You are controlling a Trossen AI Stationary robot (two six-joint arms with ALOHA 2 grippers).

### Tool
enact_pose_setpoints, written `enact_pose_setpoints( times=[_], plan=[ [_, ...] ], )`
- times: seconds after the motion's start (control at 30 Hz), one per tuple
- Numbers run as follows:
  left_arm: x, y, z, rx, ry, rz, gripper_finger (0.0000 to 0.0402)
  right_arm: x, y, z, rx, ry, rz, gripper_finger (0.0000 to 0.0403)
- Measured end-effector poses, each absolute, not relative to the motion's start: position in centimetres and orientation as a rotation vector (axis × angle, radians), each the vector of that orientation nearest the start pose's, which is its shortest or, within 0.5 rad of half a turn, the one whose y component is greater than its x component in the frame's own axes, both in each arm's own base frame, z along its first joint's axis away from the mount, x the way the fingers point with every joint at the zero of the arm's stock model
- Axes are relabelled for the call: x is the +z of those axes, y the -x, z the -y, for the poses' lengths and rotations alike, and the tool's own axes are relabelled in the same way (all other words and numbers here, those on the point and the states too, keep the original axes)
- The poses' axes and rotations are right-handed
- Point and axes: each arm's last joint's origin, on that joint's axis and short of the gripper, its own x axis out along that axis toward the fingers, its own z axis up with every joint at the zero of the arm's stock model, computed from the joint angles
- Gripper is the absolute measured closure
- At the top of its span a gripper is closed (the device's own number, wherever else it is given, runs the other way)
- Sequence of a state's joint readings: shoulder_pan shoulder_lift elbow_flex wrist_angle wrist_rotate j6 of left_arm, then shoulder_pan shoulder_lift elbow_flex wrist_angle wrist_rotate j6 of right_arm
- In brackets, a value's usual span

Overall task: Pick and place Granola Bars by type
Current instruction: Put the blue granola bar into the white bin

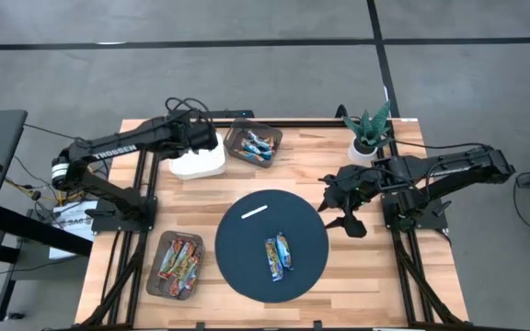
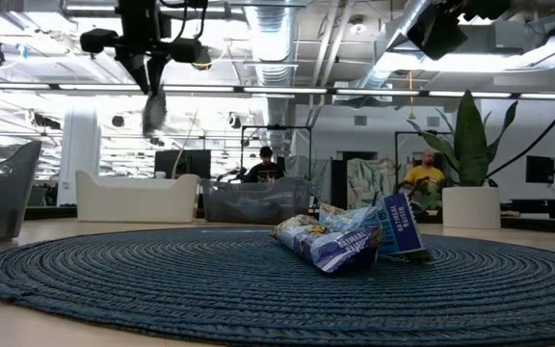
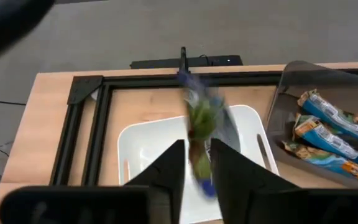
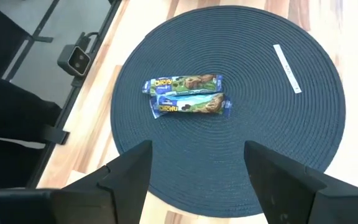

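Left gripper (image 3: 196, 163) is positioned directly above the white bin (image 3: 143, 144), with a blurred green-and-blue granola bar (image 3: 199, 127) just below its fingers; the bar is dropping lengthwise past the fingertips into the bin's interior. The fingers have parted from the bar. Beside this gripper, just past the white bin, a dark tray (image 3: 303, 81) holds several blue-wrapped bars (image 3: 328, 127).

Right gripper (image 4: 196, 163) hovers above the near edge of the round dark woven mat (image 4: 291, 143), fingers spread wide and empty. Ahead of its fingertips, two granola bars (image 4: 185, 94) lie side by side and touching near the mat's middle. A thin white strip (image 4: 286, 68) rests on the mat farther off, well apart from the pair.

Second dark tray (image 1: 175, 266), on the left arm's side of the mat, contains red and orange-wrapped bars (image 1: 178, 257). Potted plant (image 1: 368, 136) stands behind the right arm.
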State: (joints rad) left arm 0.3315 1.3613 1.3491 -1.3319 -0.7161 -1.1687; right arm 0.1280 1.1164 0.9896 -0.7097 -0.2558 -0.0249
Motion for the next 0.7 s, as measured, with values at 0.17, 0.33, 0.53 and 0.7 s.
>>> enact_pose_setpoints(
  times=[0.17, 0.33, 0.53, 0.7],
  plan=[
    [33.2, -21.1, -9.9, 1.534, 0.639, -0.662, 0.0288, 29.8, -21.6, -3.5, 0.367, -0.040, -0.836, 0.0155],
    [33.1, -21.4, -9.8, 1.496, 0.688, -0.659, 0.0270, 29.8, -21.6, -3.5, 0.363, -0.037, -0.836, 0.0155],
    [33.6, -24.1, -8.1, 1.158, 0.729, -0.658, 0.0276, 29.8, -21.6, -3.5, 0.366, -0.029, -0.835, 0.0155],
    [34.2, -27.1, -4.8, 0.748, 0.712, -0.659, 0.0281, 29.8, -21.6, -3.4, 0.350, -0.017, -0.834, 0.0155]
  ],
)
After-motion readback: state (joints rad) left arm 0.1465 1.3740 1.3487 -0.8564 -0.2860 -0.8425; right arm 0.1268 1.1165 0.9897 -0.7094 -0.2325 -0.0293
